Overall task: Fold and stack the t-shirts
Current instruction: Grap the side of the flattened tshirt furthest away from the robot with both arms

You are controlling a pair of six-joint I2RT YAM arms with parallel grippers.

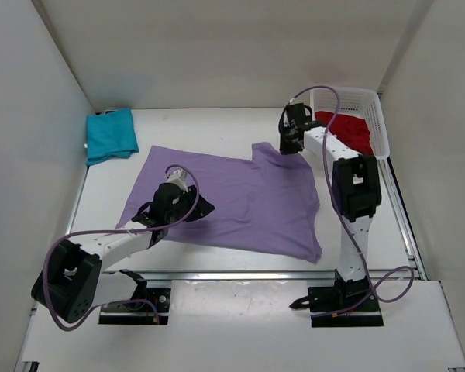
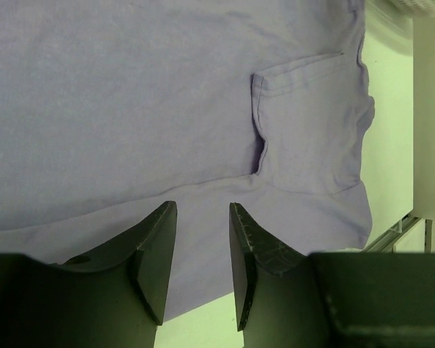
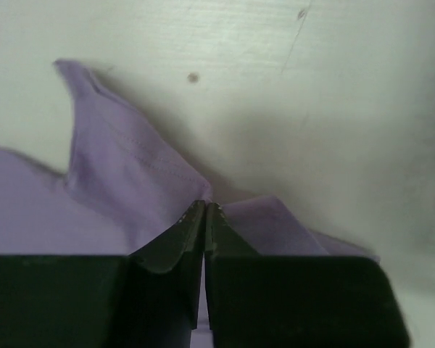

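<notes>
The lavender t-shirt point(image 1: 248, 194) lies spread flat in the middle of the table. My left gripper point(image 1: 204, 208) hovers open and empty over its near-left part. In the left wrist view the shirt point(image 2: 130, 94) fills the frame beyond the gripper point(image 2: 203, 210). My right gripper point(image 1: 288, 145) is shut on the shirt's far right corner. The right wrist view shows that gripper point(image 3: 205, 206) pinching the purple cloth point(image 3: 116, 174). The teal t-shirt point(image 1: 111, 133) lies folded at the far left. The red t-shirt point(image 1: 349, 130) lies in the basket.
A white lattice basket point(image 1: 378, 116) stands at the far right, against the right wall. White walls close in the table on the left, back and right. A metal rail point(image 1: 240, 275) runs along the near edge of the table.
</notes>
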